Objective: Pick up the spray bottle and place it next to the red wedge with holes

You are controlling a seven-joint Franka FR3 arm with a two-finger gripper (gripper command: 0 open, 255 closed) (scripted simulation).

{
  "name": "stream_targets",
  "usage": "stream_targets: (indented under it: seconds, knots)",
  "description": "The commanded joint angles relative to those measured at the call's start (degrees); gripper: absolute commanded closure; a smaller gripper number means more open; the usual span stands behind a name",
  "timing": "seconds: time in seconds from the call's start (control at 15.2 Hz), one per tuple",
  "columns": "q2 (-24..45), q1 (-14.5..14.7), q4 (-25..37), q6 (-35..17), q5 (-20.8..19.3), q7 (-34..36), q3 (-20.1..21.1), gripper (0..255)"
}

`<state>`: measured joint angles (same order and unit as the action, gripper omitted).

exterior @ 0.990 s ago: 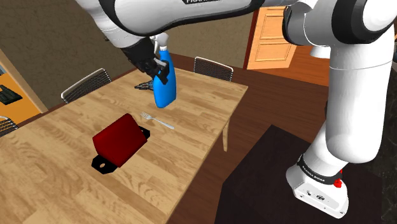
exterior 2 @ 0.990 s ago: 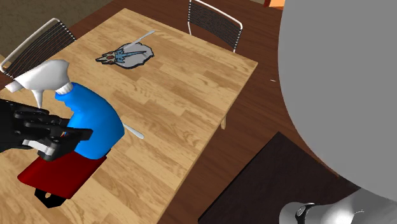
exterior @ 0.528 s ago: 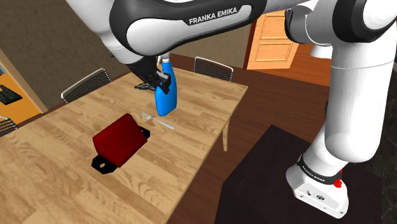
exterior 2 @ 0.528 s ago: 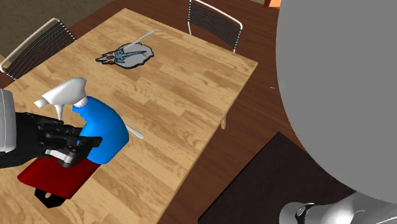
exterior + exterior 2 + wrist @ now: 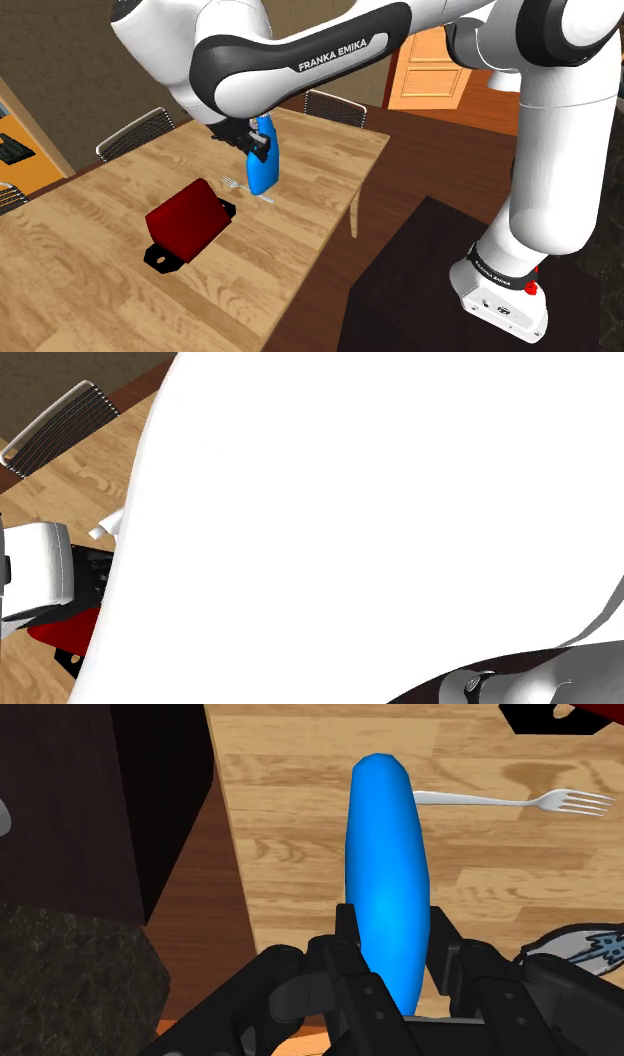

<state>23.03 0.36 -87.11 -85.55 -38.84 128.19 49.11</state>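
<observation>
The blue spray bottle [image 5: 263,165] hangs upright just above the wooden table [image 5: 120,230], with my black gripper [image 5: 250,138] shut on its upper part. Through the wrist camera the blue bottle [image 5: 386,874] runs out from between my fingers [image 5: 347,944], which clasp it on both sides. The red wedge [image 5: 185,221], on its black base with holes, lies on the table to the shoulder view's lower left of the bottle, about a hand's width away. A corner of the red wedge [image 5: 590,712] peeks in beyond the bottle's far end.
A silver fork [image 5: 236,184] lies under the bottle, between it and the wedge; the fork [image 5: 520,801] crosses behind the bottle. A grey-blue flat object [image 5: 590,947] lies beside my gripper. Chairs [image 5: 335,107] stand at the far edge. The table edge [image 5: 350,210] drops to dark floor.
The arm has carried the bottle down and toward the wedge, lowering it close to the table over the fork. The white arm now blocks most of the second exterior view.
</observation>
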Motion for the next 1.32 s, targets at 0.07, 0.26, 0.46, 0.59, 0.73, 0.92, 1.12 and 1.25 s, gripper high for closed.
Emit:
stream_targets:
  seconds: [0.07, 0.26, 0.46, 0.59, 0.73, 0.92, 1.12, 1.25]
  knots:
    - [0.14, -0.31, -2.11, -1.88, -0.12, 1.09, -0.03, 255]
    - [0.6, -0.52, -3.85, -3.66, -0.49, 2.05, -0.22, 255]
    - [1.18, -0.64, -5.44, -5.36, -0.97, 3.02, -0.45, 255]
    - [1.62, -0.68, -6.43, -6.46, -1.34, 3.68, -0.63, 255]
    - [2.11, -0.68, -7.35, -7.53, -1.75, 4.35, -0.84, 255]
    - [2.93, -0.63, -8.61, -9.07, -2.44, 5.36, -1.19, 255]
    - [3.84, -0.51, -9.75, -10.56, -3.2, 6.39, -1.6, 255]
    - [4.5, -0.39, -10.43, -11.51, -3.75, 7.08, -1.9, 255]
